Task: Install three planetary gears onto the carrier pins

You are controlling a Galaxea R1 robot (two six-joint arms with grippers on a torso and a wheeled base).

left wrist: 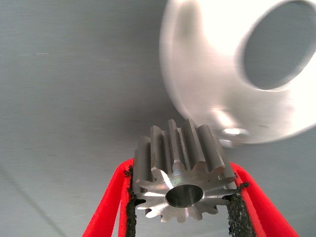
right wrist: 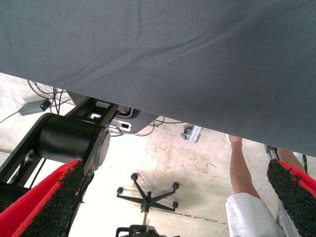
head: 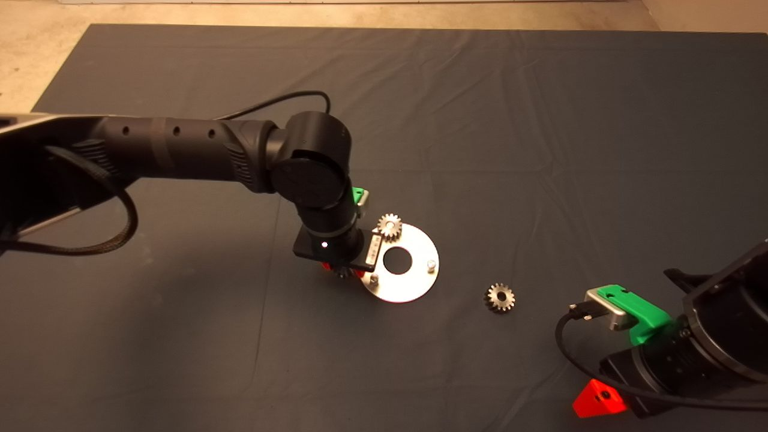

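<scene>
Gripping one planetary gear (left wrist: 180, 183) between its red fingers (left wrist: 114, 197), the left gripper (head: 343, 271) hovers at the disc (head: 401, 287) rim beside a bare carrier pin (head: 374, 279). Second gear (head: 390, 227) sits on the disc's far pin; third gear (head: 500, 297) lies on the mat (head: 540, 150) right of the disc. Right gripper (right wrist: 173, 197) parked further right, fingers spread.

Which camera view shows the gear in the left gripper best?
The left wrist view: the held gear fills it, clamped between the left gripper fingers. The head view shows only a sliver under the wrist; the right wrist view shows none.
</scene>
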